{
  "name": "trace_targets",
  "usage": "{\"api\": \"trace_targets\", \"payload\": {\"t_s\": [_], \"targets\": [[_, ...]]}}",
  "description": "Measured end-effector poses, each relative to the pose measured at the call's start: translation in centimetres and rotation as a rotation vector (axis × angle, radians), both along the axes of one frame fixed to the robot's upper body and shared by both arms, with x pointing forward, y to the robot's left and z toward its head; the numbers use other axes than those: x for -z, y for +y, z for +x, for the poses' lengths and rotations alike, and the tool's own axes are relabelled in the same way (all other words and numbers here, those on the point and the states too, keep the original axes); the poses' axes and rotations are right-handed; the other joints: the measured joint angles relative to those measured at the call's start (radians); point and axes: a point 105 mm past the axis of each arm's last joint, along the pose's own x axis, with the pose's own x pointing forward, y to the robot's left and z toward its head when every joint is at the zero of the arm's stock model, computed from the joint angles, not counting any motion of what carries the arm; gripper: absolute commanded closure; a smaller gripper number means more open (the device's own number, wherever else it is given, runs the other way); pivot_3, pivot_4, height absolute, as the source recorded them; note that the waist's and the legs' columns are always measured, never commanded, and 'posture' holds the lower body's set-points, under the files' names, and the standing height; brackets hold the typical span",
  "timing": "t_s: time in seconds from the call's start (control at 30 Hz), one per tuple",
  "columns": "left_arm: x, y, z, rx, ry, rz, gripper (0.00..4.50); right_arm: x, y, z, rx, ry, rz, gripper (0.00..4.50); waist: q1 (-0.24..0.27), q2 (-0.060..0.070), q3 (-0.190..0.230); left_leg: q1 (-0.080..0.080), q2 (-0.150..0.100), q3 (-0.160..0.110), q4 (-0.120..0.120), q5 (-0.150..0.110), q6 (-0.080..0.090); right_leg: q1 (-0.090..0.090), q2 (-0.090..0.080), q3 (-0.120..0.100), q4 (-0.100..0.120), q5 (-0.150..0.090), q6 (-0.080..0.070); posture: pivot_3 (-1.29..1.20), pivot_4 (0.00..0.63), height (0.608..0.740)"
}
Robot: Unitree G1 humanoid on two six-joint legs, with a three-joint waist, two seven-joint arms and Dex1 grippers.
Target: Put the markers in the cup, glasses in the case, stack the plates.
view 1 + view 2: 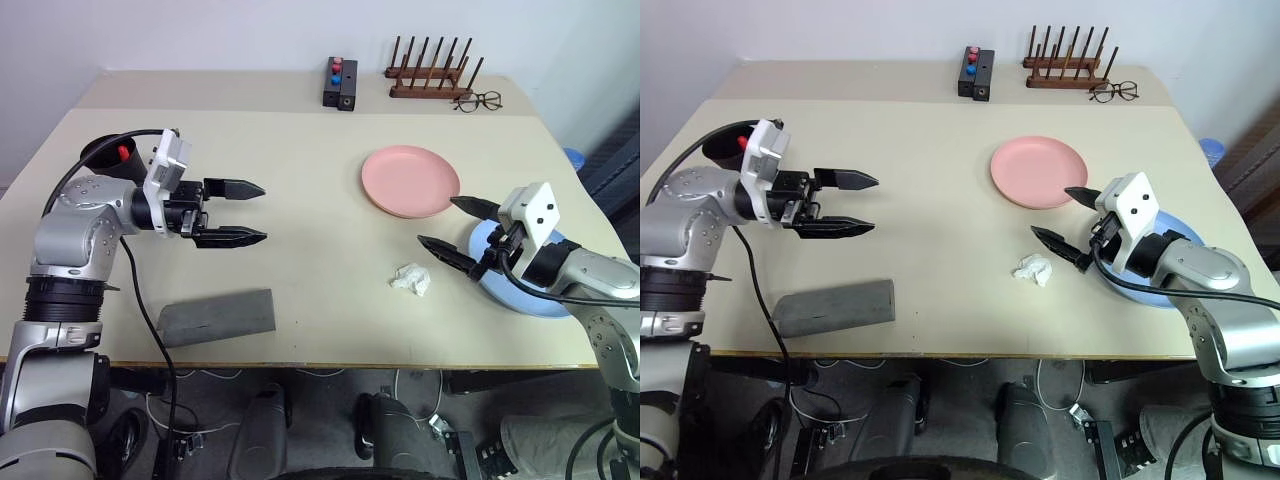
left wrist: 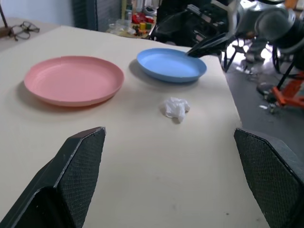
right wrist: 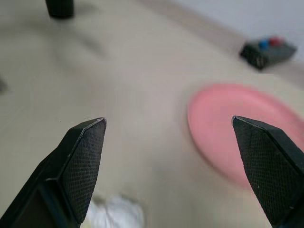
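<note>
Both grippers, left (image 1: 250, 212) and right (image 1: 447, 224), gaped empty. Plates unstacked: pink plate (image 1: 410, 180), blue plate (image 2: 172, 64) apart. Likely next: right grips blue plate.

No text, label, brand, number or sign can be read on anything in these views.
</note>
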Motion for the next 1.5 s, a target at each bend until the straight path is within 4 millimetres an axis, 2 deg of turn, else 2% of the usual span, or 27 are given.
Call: {"api": "trace_targets", "payload": {"t_s": [0.13, 0.23, 0.37, 0.53, 0.77, 0.9, 1.0, 1.23, 1.3, 1.5], "targets": [[0.5, -0.2, -0.9, 0.039, 0.006, -0.003, 0.03, 1.4, -2.4, -0.7, 0.103, 0.131, -0.099, 0.17, 0.000, 0.000, 0.000, 0.000, 0.000, 0.000, -0.001, 0.000, 0.000, 0.000, 0.000, 0.000, -0.001, 0.000, 0.000, 0.00, 0.150, 0.740], [0.5, -0.5, -1.2, 0.059, -0.011, -0.020, 0.03, 1.6, -4.6, -1.3, 0.194, 0.223, -0.233, 0.17, -0.001, 0.000, 0.000, 0.000, 0.000, 0.000, 0.000, 0.000, 0.000, 0.000, 0.000, 0.000, 0.000, 0.000, 0.000, 0.00, 0.150, 0.740], [0.3, -0.9, -1.2, 0.078, -0.020, -0.063, 0.03, 1.5, -7.0, -1.4, 0.305, 0.274, -0.309, 0.17, -0.001, 0.000, 0.000, 0.000, 0.000, 0.000, 0.000, 0.000, 0.000, 0.000, 0.000, 0.000, -0.001, 0.000, 0.000, 0.00, 0.150, 0.740], [0.2, -1.6, -1.2, 0.098, -0.063, -0.101, 0.03, 3.7, -8.0, -2.8, 0.350, 0.425, -0.327, 0.17, 0.000, 0.000, 0.000, -0.001, 0.000, 0.000, 0.000, 0.000, 0.000, 0.000, 0.000, 0.000, -0.001, 0.000, 0.000, 0.00, 0.150, 0.740], [0.3, -1.8, -1.1, 0.099, -0.076, -0.107, 0.03, 4.5, -8.4, -3.4, 0.388, 0.509, -0.340, 0.17, -0.002, 0.000, 0.000, 0.000, 0.000, 0.000, 0.000, 0.000, 0.000, 0.000, 0.000, 0.000, -0.001, 0.000, 0.000, 0.00, 0.150, 0.740], [0.3, -1.8, -1.1, 0.097, -0.079, -0.103, 0.03, 5.9, -8.0, -3.7, 0.364, 0.560, -0.366, 0.17, -0.001, 0.000, 0.000, 0.000, 0.000, 0.000, 0.000, 0.000, 0.000, 0.000, 0.000, 0.000, -0.001, 0.000, 0.000, 0.00, 0.150, 0.740], [0.4, -1.8, -1.0, 0.096, -0.079, -0.102, 0.00, 6.9, -7.8, -3.9, 0.353, 0.590, -0.388, 1.04, -0.001, 0.000, 0.000, -0.001, 0.000, 0.000, 0.000, 0.000, 0.000, 0.000, 0.000, 0.000, -0.001, 0.000, 0.000, 0.00, 0.150, 0.740], [0.5, -1.8, -0.9, 0.085, -0.069, -0.099, 0.00, 7.3, -8.4, -3.7, 0.369, 0.590, -0.414, 4.44, -0.001, 0.000, 0.000, 0.000, 0.000, 0.000, 0.000, 0.000, 0.000, 0.000, 0.000, 0.000, -0.001, 0.000, 0.000, 0.00, 0.150, 0.740], [0.5, -1.8, -0.9, 0.085, -0.069, -0.098, 0.00, 6.7, -8.3, -3.5, 0.361, 0.554, -0.435, 4.48, -0.001, -0.001, -0.001, 0.000, 0.000, 0.000, 0.000, 0.000, 0.000, 0.000, 0.000, 0.000, -0.001, 0.000, 0.000, 0.00, 0.150, 0.740], [0.5, -1.7, -0.9, 0.080, -0.069, -0.089, 0.00, 7.0, -8.6, -3.4, 0.361, 0.550, -0.453, 4.48, -0.001, -0.002, -0.001, 0.000, 0.000, 0.000, 0.000, 0.000, 0.000, 0.000, 0.000, 0.000, -0.001, 0.000, 0.000, 0.00, 0.150, 0.740]]}}
